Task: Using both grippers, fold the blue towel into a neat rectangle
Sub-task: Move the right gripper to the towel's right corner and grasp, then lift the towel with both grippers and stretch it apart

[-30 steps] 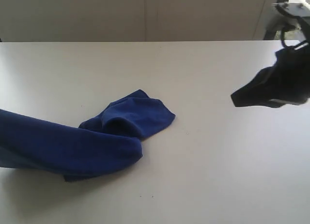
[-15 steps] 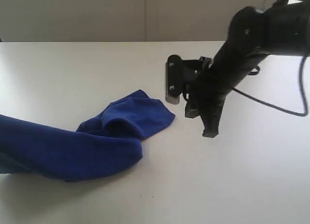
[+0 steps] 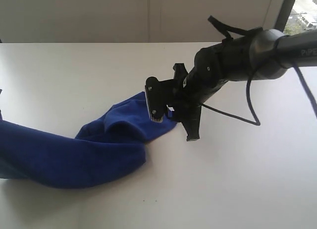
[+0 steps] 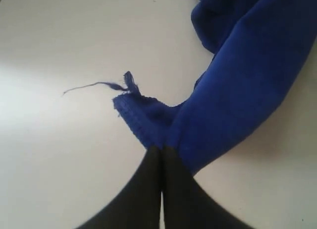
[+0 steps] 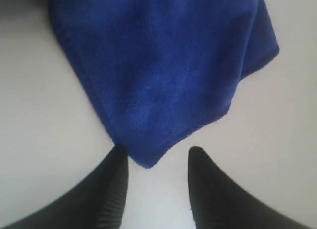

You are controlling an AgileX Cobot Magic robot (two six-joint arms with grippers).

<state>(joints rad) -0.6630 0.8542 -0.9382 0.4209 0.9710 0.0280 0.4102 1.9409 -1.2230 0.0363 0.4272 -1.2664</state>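
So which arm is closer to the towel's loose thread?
Left: the left fingers pinch the blue towel beside the thread; the right fingers sit open at its other end.

Right pincer (image 5: 157, 151) swung in to blue towel (image 3: 99, 149) corner, jaws now apart

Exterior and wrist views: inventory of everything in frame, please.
table: 1, white, under everything
wall: 1, beige, behind the table
blue towel: 1, royal blue, crumpled on the table, left edge to centre
thread tail: 1, blue, trailing off the pinched towel corner
left gripper: 1, black, shut on a hemmed towel corner
right gripper: 1, black, open, jaws either side of another towel corner
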